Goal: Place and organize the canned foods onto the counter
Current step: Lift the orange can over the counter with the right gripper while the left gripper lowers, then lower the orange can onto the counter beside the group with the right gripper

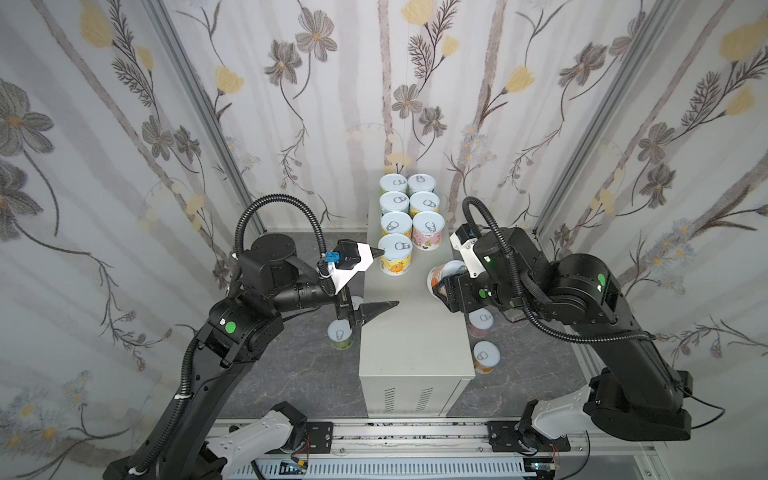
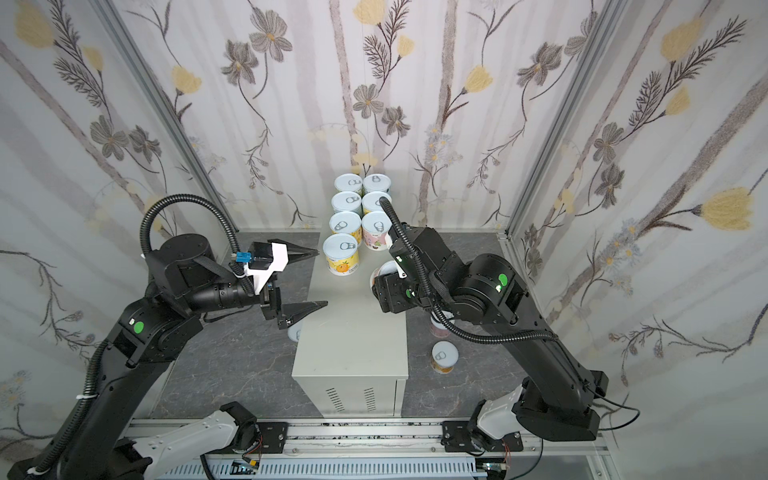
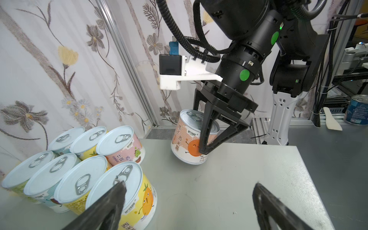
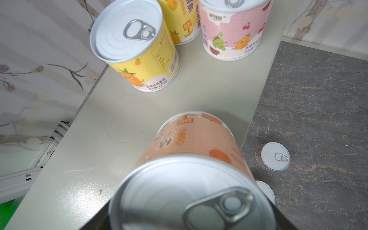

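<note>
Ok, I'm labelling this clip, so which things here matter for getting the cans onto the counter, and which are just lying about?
Part of the job:
- counter
- seven cans grouped on it
- orange can, held tilted
- three floor cans

Just lying about:
- blue tin, outside the cell
- white scraper-like piece beside it
- floral walls

Bare counter [image 1: 415, 345] lies between the spread fingers of the left gripper [image 1: 390, 277] and runs on past one finger to the vented end, leaving room to pass. Beside the other finger a block of seven cans [image 1: 424, 203] bars the way, with the yellow can [image 1: 395, 254] right at that fingertip. Ahead of the gripper, across a bare strip, stand the right gripper [image 1: 441, 286] and the tilted orange can [image 3: 187, 139] it clasps; floor cans [image 1: 485, 357] stand below, off the counter's edges.
</note>
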Controlling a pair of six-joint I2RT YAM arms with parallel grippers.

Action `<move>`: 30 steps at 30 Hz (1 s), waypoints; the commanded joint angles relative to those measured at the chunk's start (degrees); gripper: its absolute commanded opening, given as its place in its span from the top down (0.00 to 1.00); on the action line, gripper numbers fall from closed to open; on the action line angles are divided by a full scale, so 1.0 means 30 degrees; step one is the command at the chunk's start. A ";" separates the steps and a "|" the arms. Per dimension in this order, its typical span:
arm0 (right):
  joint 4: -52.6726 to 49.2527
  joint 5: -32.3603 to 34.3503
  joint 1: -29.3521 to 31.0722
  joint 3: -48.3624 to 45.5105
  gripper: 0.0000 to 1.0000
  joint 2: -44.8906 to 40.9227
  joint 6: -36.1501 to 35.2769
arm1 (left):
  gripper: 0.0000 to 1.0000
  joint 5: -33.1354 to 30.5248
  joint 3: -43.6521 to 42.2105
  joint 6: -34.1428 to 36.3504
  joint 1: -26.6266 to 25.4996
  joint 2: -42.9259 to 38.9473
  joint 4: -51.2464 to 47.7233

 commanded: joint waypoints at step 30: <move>0.0146 0.1077 0.0945 -0.0329 0.03 0.0787 -0.0682 | 0.00 -0.2229 -0.2433 -0.1609 -0.2679 -0.1553 0.1297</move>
